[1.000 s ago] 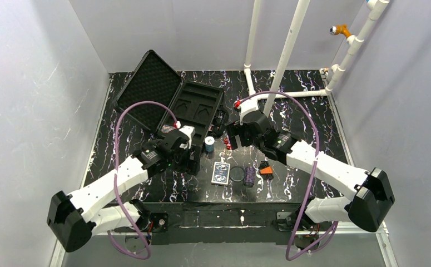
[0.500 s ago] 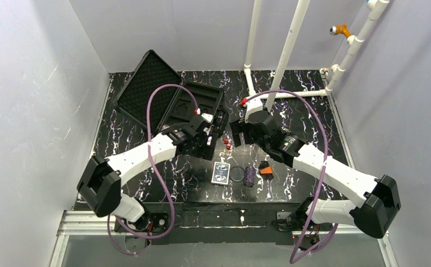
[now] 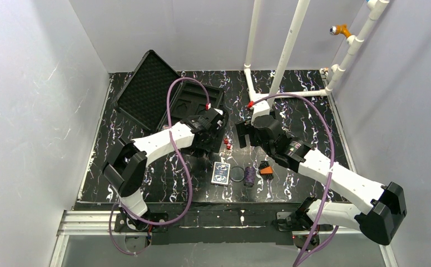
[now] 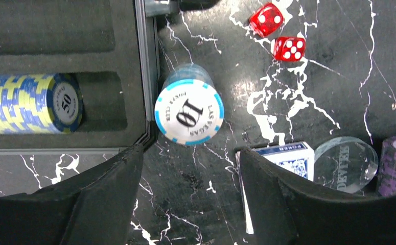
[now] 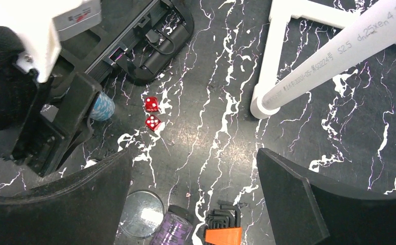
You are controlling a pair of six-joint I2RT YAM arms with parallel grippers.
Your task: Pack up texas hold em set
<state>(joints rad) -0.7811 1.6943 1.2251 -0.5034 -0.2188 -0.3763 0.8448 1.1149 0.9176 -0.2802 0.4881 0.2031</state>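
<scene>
Black marble table (image 3: 313, 111) fills the mid frame. White PVC pipes (image 3: 288, 50) rise at upper right, close behind the R arm. Black hard case (image 3: 146, 89) lies open upper left, foam lid flat, moulded tray (image 3: 188, 100) beside it. The L arm's purple cable loops over the tray.

Left gripper (image 4: 189, 150) hangs at the tray's right edge w/ jaws partly open, gripping nothing. From overhead it hides the teal chip roll (image 4: 188, 109). Wrist cam shows that roll end-on, marked 10, on the table just outside the case rim, between the fingers but clear of both. A blue/yellow roll (image 4: 27, 109) lies in a tray slot.

Right gripper (image 5: 193, 153) is wide open and empty, over bare table.

Lower centre, in a row: card deck (image 3: 221, 173), clear disc (image 3: 237, 174), purple roll (image 3: 249, 176), orange-and-black object (image 3: 266, 168). Two red dice (image 5: 152, 112) sit btw the grippers.
</scene>
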